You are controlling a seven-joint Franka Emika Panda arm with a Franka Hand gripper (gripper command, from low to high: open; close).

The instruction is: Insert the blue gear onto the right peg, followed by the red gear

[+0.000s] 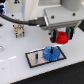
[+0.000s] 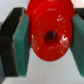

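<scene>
Hand [image 1: 62,38] is closed on the red gear [image 1: 62,38], held above the table [image 1: 12,60], off the white plate [image 1: 31,57]. In the wrist view, teal pads [image 2: 21,42] press the red gear's [image 2: 50,32] rim on both sides. Blue gear [image 1: 50,53] lies flat on the plate, beneath the red gear and slightly toward the exterior view's left.

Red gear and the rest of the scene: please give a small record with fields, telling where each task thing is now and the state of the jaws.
red gear: held between the jaws, lifted above the table
gripper: shut on red gear, teal pads on both sides
blue gear: lies on the white plate
white plate: flat on the table, black border
right peg: hidden or too small to tell
red gear on peg: not yet
</scene>
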